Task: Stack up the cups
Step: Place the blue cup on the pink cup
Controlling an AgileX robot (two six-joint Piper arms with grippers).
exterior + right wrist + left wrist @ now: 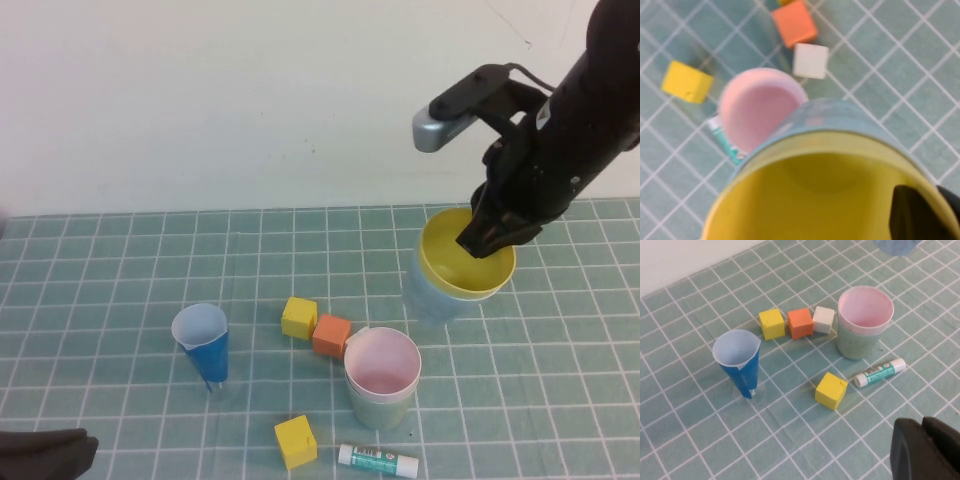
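Note:
My right gripper point(490, 240) is shut on the rim of the yellow cup point(465, 265), one finger inside it point(917, 217). The yellow cup sits nested in the light blue cup point(432, 295), and both hang above the table at the right. The pink cup point(382, 362) stands nested in the pale green cup point(380, 408) at front centre, below and left of the held pair. Both also show in the left wrist view, the pink cup point(865, 310) inside the green cup point(855, 342). My left gripper point(45, 455) hangs shut and empty above the table at the front left corner.
A dark-blue cone cup point(203, 345) stands at front left. A yellow cube point(299, 317), an orange cube point(331, 335) and a white cube point(823, 320) line up beside the pink cup. Another yellow cube point(295, 441) and a glue stick point(378, 460) lie in front.

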